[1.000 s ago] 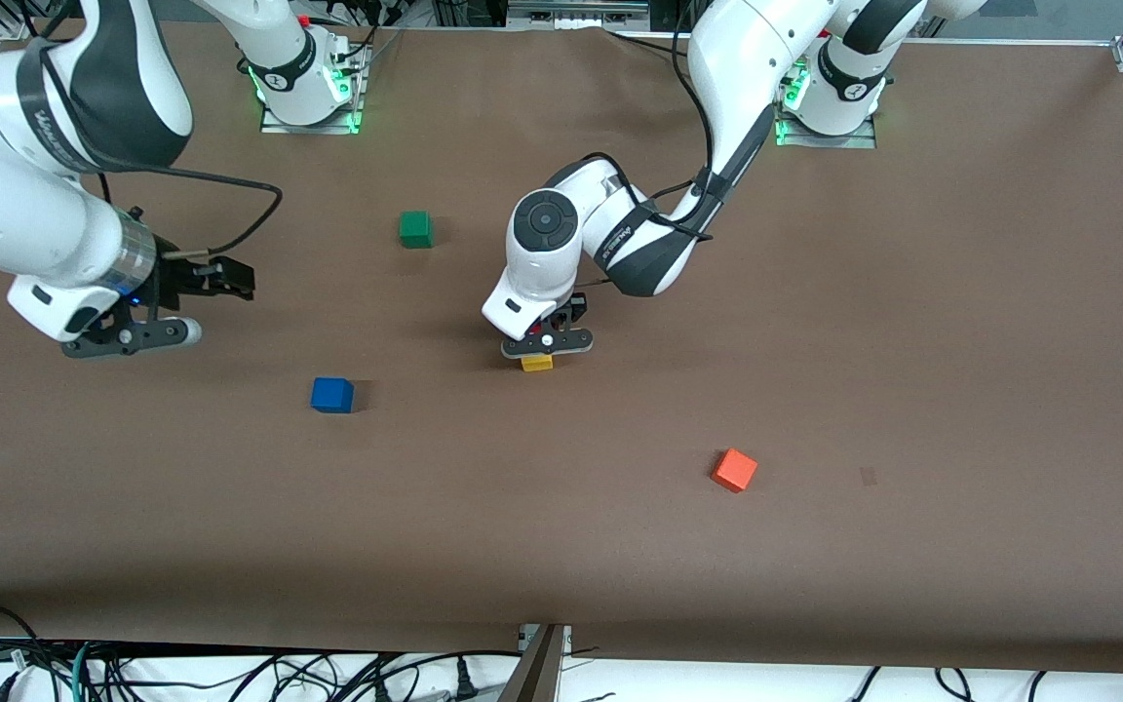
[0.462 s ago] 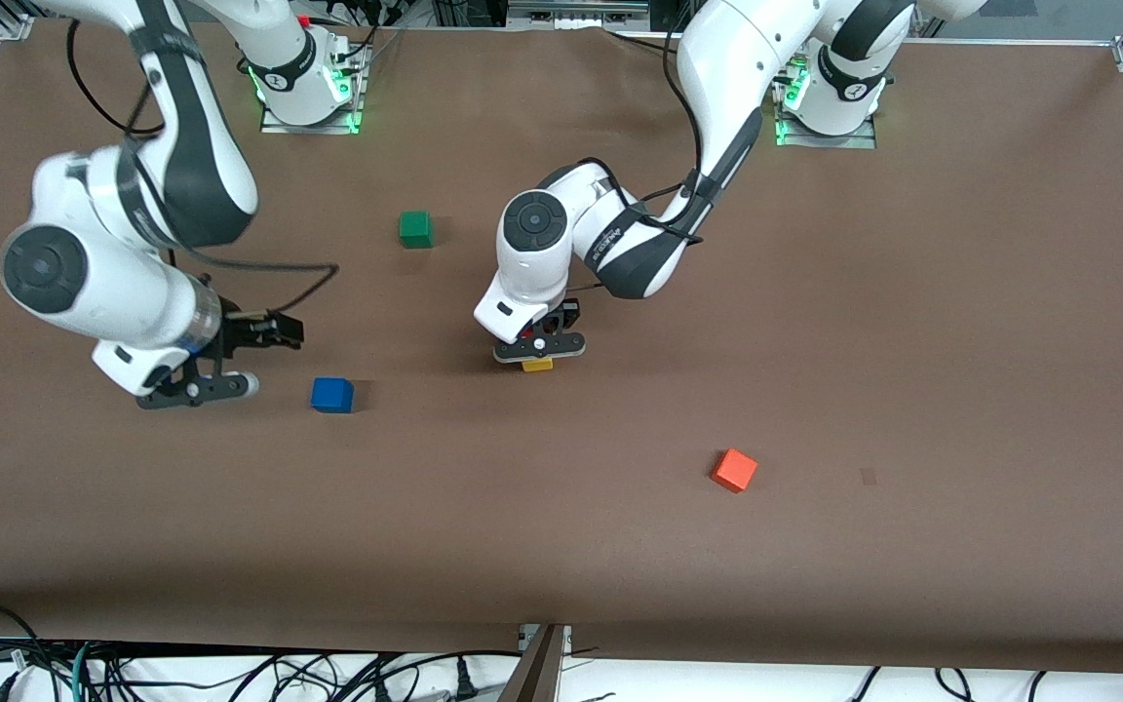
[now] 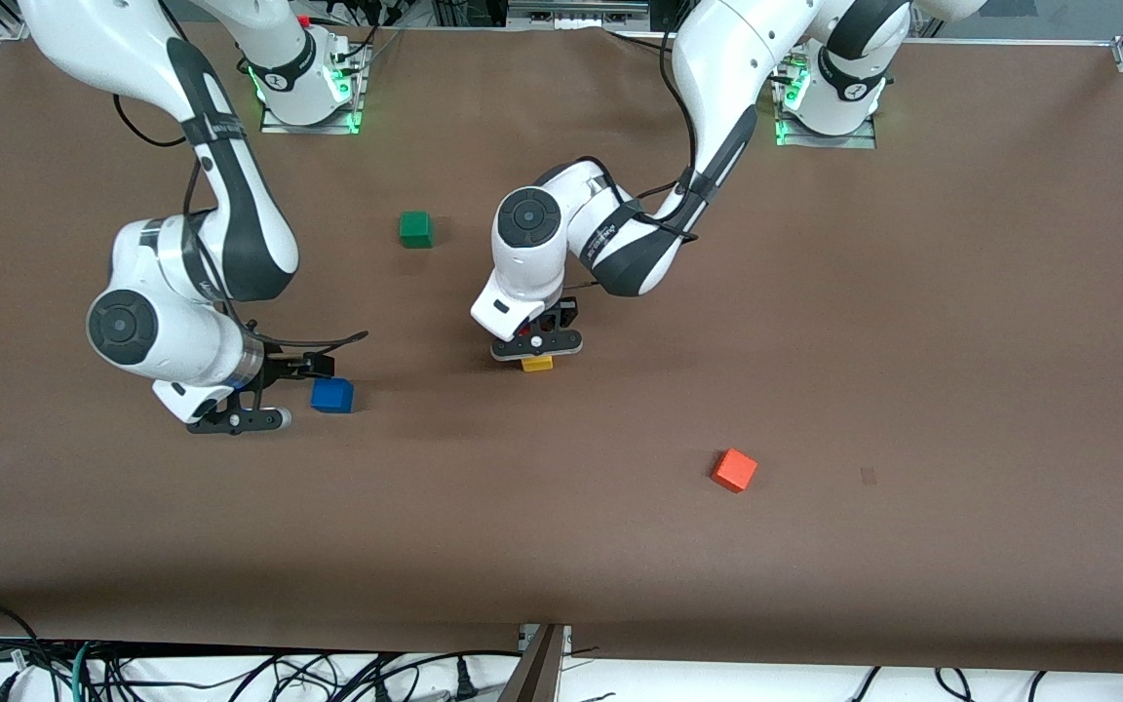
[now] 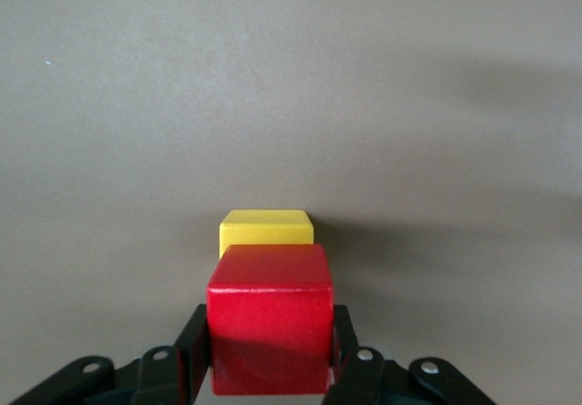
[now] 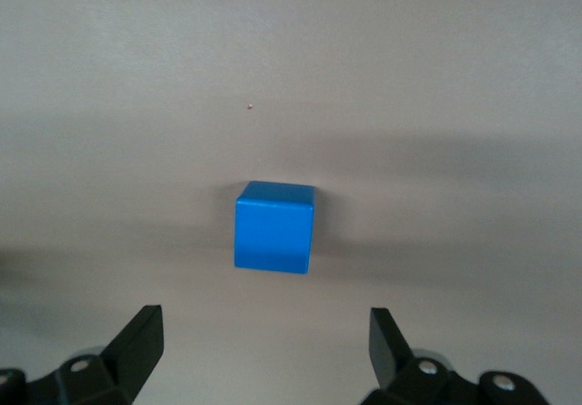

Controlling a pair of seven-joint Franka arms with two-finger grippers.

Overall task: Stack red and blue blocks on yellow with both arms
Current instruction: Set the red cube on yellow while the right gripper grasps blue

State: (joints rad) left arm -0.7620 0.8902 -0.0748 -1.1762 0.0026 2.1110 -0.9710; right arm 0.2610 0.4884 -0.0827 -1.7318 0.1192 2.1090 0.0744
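The left gripper (image 4: 270, 369) pinches the red block (image 4: 269, 330) between its two fingers (image 4: 193, 350) and holds it in the air over the yellow block (image 4: 265, 232), which sits on the brown table (image 3: 815, 322) near the middle; from the wrist the red cube overlaps the yellow one's edge, and whether the two touch cannot be told. In the front view the left gripper (image 3: 536, 343) hides the red cube almost wholly, with only a strip of the yellow block (image 3: 537, 364) showing under it. The right gripper (image 5: 264, 350) has its fingers (image 5: 138, 341) spread wide (nothing between them) and hangs well above the table, still short of the blue block (image 5: 274, 227), toward the right arm's end of the table; in the front view the right gripper (image 3: 259, 395) is close against the blue block (image 3: 332, 394). A green cube (image 3: 415, 229) lies farther from the front camera than the blue one, and an orange cube (image 3: 735, 470) lies nearer the camera, toward the left arm's end.
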